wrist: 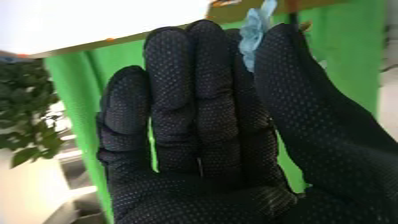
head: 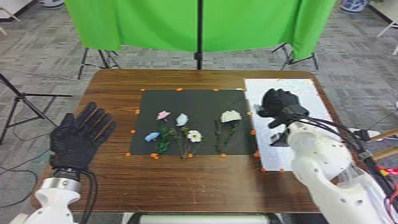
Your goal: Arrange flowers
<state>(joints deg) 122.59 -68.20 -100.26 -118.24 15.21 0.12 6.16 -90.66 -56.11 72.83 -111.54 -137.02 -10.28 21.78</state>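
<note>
Pale-blue, thin-petalled bloom point(wrist: 252, 39) pinched between right hand's point(head: 284, 106) fingers, over white paper sheet point(head: 274, 158) by tabletop's point(head: 178, 192) right edge. Black mat point(head: 200, 97) lies leftward; white, full-petalled flower point(head: 231, 116) nearest, stem towards near edge. Left hand point(head: 75, 142) open, farther.

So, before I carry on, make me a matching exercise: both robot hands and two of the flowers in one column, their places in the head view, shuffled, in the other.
Column one
1. Pink-headed flower
2. Large cream-white flower
3. Left robot hand in a black fabric glove
4. Right robot hand in a black fabric glove

Column two
A. Over the white sheet
B. On the left half of the black mat
C. Left of the mat
D. On the right half of the mat

Pairs: 1-B, 2-D, 3-C, 4-A
</note>
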